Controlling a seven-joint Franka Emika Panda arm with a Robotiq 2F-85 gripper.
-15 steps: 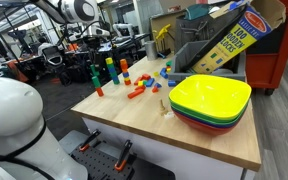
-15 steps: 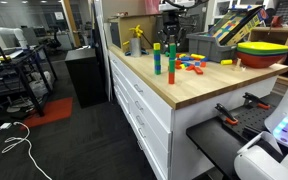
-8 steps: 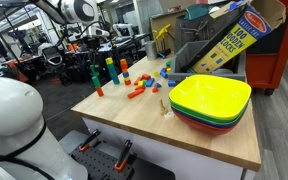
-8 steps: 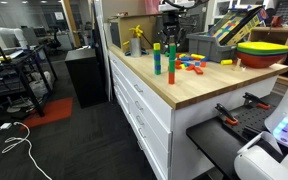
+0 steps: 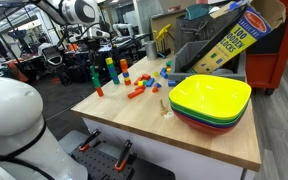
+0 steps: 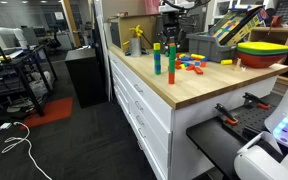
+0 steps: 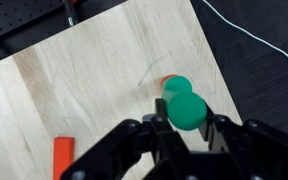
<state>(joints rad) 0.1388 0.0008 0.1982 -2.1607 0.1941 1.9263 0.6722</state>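
My claw (image 7: 189,119) is clamped on a green block (image 7: 189,108): in the wrist view its round top sits squarely between the two fingers, just beside a small tower (image 7: 172,85) with a green top on an orange piece.

With the two this close, I judge the thing to do is hold the block upright and move slowly and straight. Any sideways drift would nudge the tower.

The tower stands near the edge of the table (image 7: 74,80). Past that edge there is dark floor, so a knocked piece could drop off. A red block (image 7: 62,152) lies flat, well apart from the tower.

In an exterior view, loose blocks (image 5: 137,90) lie beyond the tower, and a stack of bowls (image 5: 209,100) sits farther off. None of these crowds the claw.
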